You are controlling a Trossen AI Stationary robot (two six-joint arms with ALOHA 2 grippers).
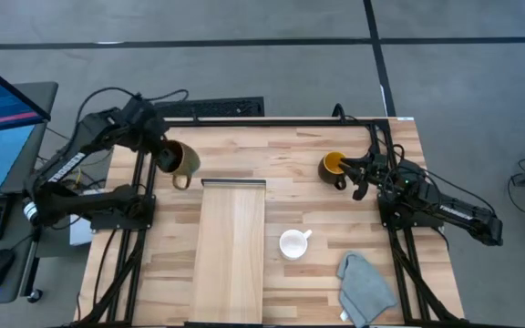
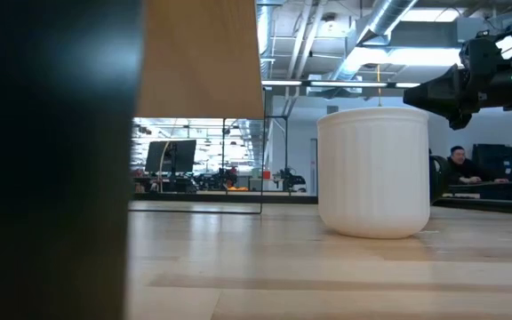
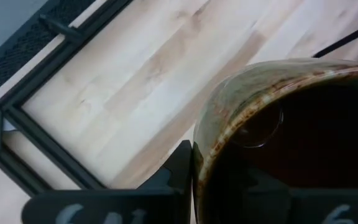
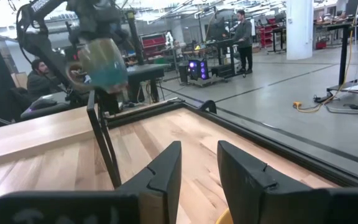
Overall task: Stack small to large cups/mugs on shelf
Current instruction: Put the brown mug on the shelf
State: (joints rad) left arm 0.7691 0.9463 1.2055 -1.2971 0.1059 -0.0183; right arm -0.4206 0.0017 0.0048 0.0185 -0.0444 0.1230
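Note:
My left gripper (image 1: 165,155) is shut on the large brown/olive mug (image 1: 180,162), held in the air near the far end of the pale shelf (image 1: 232,255); the mug also shows in the right wrist view (image 4: 101,59). My right gripper (image 1: 355,175) is above the right side of the dark mug with yellow inside (image 1: 334,166), its fingers (image 4: 166,168) close together with a narrow gap. The small white mug (image 1: 293,244) stands on its base on the table, right of the shelf; it also shows in the low view (image 2: 373,173). My left gripper holds the large mug by its rim (image 3: 204,155). One finger (image 3: 179,171) lies outside the wall; the other is lost in the dark inside. The mug is lifted clear of the table, handle (image 1: 182,180) toward the near side. My right gripper comes at the dark mug from the table's right. Only a yellow sliver (image 4: 224,219) shows low between the fingers. The fingers are part open above the mug and hold nothing.
The shelf stands raised on thin dark legs (image 4: 104,149). A grey cloth (image 1: 365,287) lies at the near right of the table. A dark frame rail (image 3: 48,155) runs along the table's edge. People sit and stand in the room beyond (image 2: 459,164).

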